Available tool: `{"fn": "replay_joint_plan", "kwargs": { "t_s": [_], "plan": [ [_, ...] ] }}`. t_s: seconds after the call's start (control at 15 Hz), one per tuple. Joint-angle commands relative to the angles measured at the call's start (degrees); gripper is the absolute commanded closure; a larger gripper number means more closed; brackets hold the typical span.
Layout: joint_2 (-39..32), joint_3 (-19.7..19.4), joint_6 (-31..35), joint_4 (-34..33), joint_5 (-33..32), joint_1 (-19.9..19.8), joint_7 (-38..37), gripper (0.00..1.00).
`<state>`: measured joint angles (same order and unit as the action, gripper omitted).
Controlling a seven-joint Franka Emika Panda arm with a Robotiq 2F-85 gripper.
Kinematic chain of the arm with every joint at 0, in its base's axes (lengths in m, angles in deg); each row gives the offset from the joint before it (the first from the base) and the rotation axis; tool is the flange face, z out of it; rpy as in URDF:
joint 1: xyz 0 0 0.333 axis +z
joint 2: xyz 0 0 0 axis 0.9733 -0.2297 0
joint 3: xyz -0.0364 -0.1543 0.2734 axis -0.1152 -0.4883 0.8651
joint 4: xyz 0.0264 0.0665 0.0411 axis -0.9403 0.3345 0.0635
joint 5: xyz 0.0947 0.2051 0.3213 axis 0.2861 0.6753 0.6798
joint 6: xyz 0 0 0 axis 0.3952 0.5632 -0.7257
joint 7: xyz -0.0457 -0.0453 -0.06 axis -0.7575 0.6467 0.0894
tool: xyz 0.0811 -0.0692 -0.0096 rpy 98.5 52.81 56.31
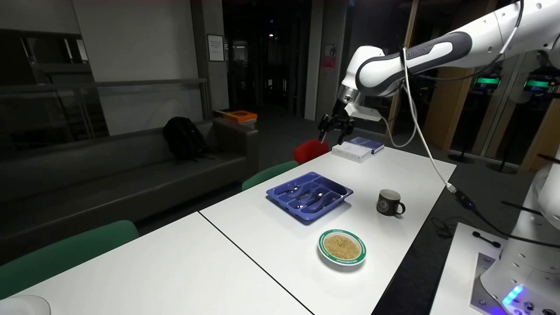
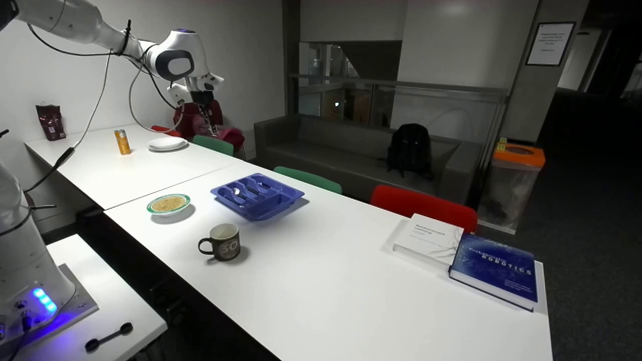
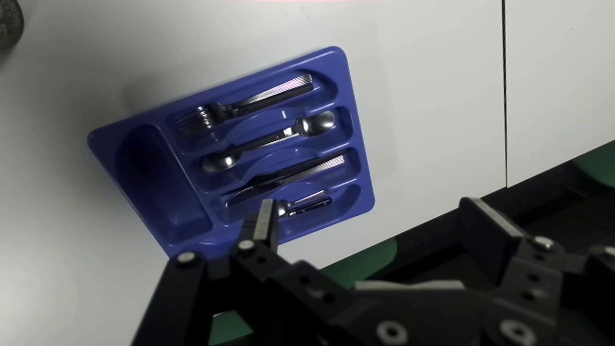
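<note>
My gripper (image 3: 369, 211) stands open high above the table with nothing between its wide-spread fingers. In an exterior view the gripper (image 1: 332, 140) hangs in the air, angled downward. Closest in the wrist view is a blue cutlery tray (image 3: 166, 192), partly hidden at its lower edge by one finger. In its compartments lie forks (image 3: 259, 101), spoons (image 3: 269, 139), knives (image 3: 298, 173) and small utensils (image 3: 307, 204). Both exterior views show the tray (image 1: 280, 203) lying on the white table. A dark mug (image 2: 224, 245) and a green-rimmed bowl (image 2: 168, 204) of grainy tan food stand near it.
A white book (image 2: 429, 238) and a blue book (image 2: 496, 268) lie at one table end. Towards the opposite end are an orange can (image 2: 122, 142), white plates (image 2: 168, 144) and a dark red pouch (image 2: 50, 122). Green chairs (image 1: 269, 173) and a red chair (image 1: 310, 151) line the table's far side.
</note>
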<state>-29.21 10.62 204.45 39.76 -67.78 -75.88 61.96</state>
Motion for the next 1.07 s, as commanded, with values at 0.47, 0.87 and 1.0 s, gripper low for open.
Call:
{"fn": "replay_joint_plan", "kwargs": {
  "t_s": [0.47, 0.87, 1.0],
  "plan": [
    [-14.37, -1.14, -15.6, -8.44, -2.76, -0.12, 18.34, 0.0],
    [-25.52, -1.73, -11.69, -17.17, -2.62, 0.39, 17.81, 0.0],
    [-28.06, -2.67, -4.68, -18.73, -1.88, 0.75, 12.56, 0.0]
  ]
}}
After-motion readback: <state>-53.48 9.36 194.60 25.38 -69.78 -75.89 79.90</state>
